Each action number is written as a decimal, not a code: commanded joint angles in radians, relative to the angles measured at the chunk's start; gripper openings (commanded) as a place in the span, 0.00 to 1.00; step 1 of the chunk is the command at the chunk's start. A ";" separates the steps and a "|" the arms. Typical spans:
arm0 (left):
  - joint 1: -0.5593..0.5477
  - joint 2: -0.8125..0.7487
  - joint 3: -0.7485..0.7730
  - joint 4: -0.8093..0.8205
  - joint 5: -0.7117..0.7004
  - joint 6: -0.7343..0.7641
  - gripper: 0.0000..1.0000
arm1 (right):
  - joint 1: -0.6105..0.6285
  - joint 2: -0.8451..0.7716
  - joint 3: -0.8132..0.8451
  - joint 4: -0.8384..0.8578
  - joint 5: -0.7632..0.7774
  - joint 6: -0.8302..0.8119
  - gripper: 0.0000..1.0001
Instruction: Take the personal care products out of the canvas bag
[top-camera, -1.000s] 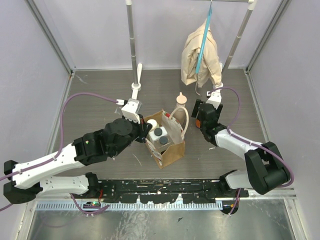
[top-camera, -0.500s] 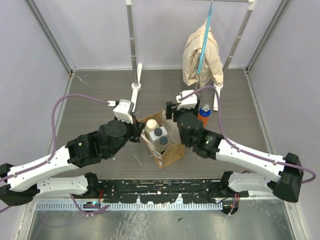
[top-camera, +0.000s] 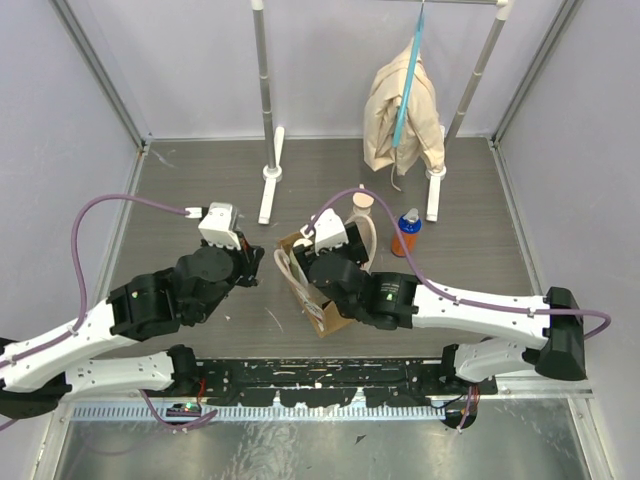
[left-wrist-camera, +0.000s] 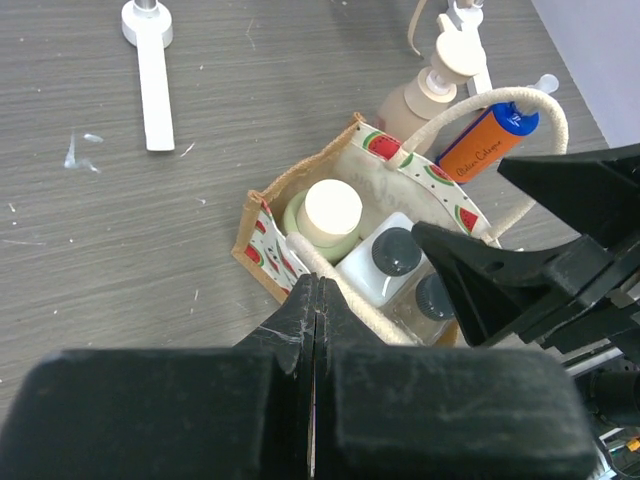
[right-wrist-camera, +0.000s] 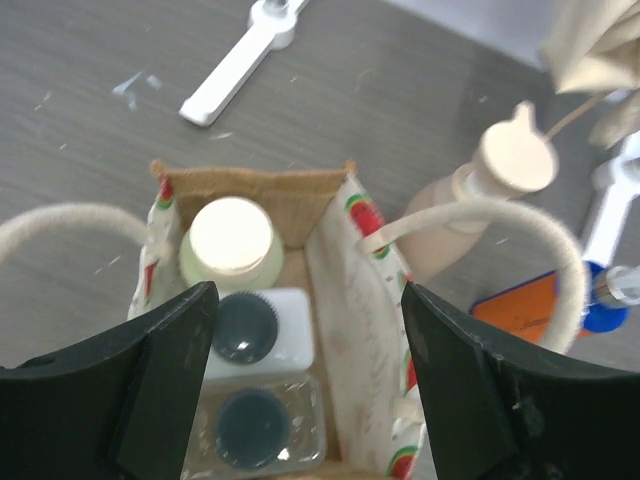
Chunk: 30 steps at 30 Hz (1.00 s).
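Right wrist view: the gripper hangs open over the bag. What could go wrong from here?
1. The cream-capped bottle and the dark-capped bottles sit packed tight in the canvas bag; the open right gripper may jam against a neighbour.
2. The rope handle arches beside one finger and could snag it.
3. The pump bottle stands right beside the bag; a shove might topple it.

Light falls soft and even from above, bright enough that the shadows under my arms are faint smudges on the grey table (top-camera: 180, 190). The overhead view is crisp, though its edges lean the frame poles (top-camera: 262, 90) outward. Through my left wrist the table grain and the cream cap (left-wrist-camera: 332, 210) read sharp, while my left gripper (left-wrist-camera: 315, 290) is a black, featureless mass. My right wrist view is hazy throughout: my right gripper (right-wrist-camera: 307, 300) blurs darkly, and the cream cap glows washed-out.
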 joint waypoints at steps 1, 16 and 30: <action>0.001 -0.003 -0.021 -0.025 -0.023 -0.034 0.00 | 0.000 -0.049 0.029 -0.155 -0.144 0.213 0.80; 0.001 0.079 -0.011 0.012 0.058 -0.033 0.02 | 0.000 -0.069 -0.078 -0.191 -0.335 0.366 0.88; 0.001 0.055 -0.031 0.012 0.052 -0.036 0.05 | -0.001 0.022 -0.114 -0.182 -0.336 0.397 0.90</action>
